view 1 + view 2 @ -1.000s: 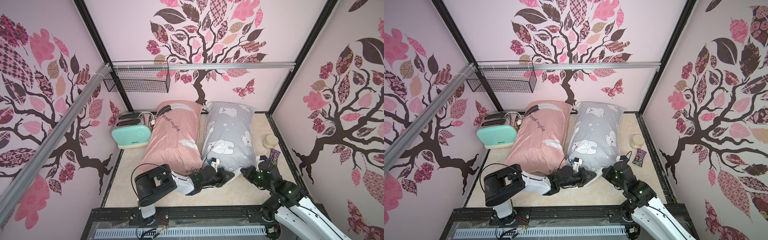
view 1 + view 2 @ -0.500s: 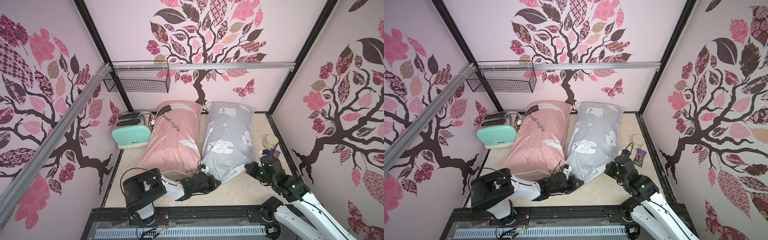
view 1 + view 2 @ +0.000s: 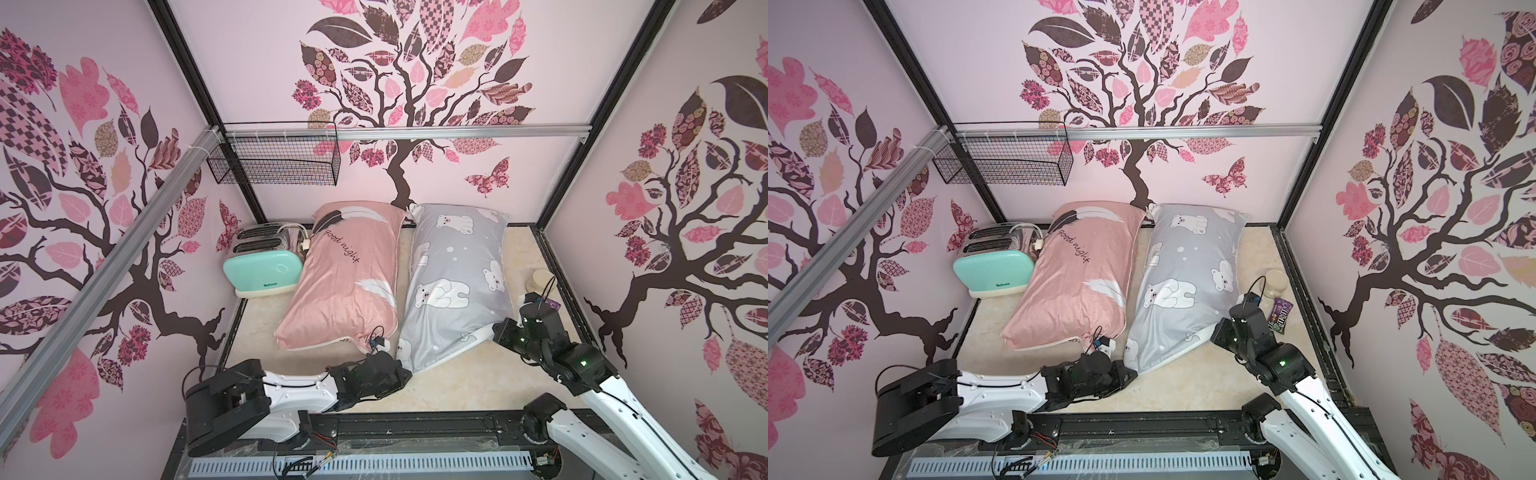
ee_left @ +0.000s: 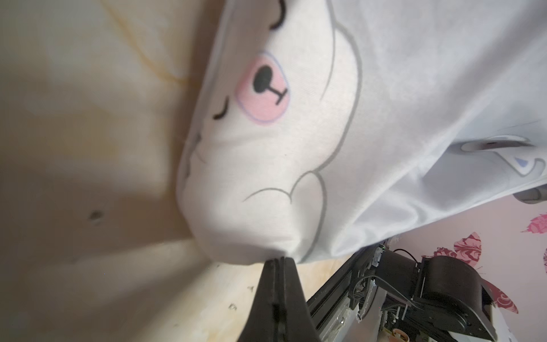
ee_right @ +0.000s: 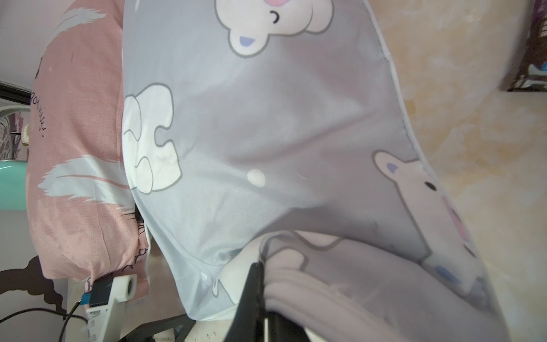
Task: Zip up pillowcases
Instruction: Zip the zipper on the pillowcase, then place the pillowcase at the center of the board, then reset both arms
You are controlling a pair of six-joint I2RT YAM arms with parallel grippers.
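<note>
My left tool (image 4: 279, 262) is pressed together on the near left corner of the grey pillowcase (image 3: 453, 266), the bear-printed cloth bunched right at its tips. My right tool (image 5: 258, 266) is likewise clamped, pinching a fold of the same cover at its near right corner. Between the two the near edge of the grey fabric runs in a taut slanting line, lifted a little off the tabletop (image 3: 457, 382). That near end looks thin and slack, while the rest of the cover is plump with its pillow and reaches to the back wall. From here I cannot tell how far its zip is closed. Just beside it, with a narrow strip of tabletop showing along the long side, lies the pink pillowcase (image 3: 349, 270), also fully stuffed. Feathers and "good night" face up, and a pale seam runs along its near end; whether that zip is shut I cannot tell either. Against the pink cover's far left side stands a mint toaster (image 3: 262, 274), its two slots facing up. Above that a wire basket (image 3: 274, 160) hangs from the back rail. Near the right wall, beyond my right arm, sits a small lidded jar (image 3: 1275, 282) whose contents I cannot make out. A candy packet (image 3: 1280, 316) lies flat just in front of it.
</note>
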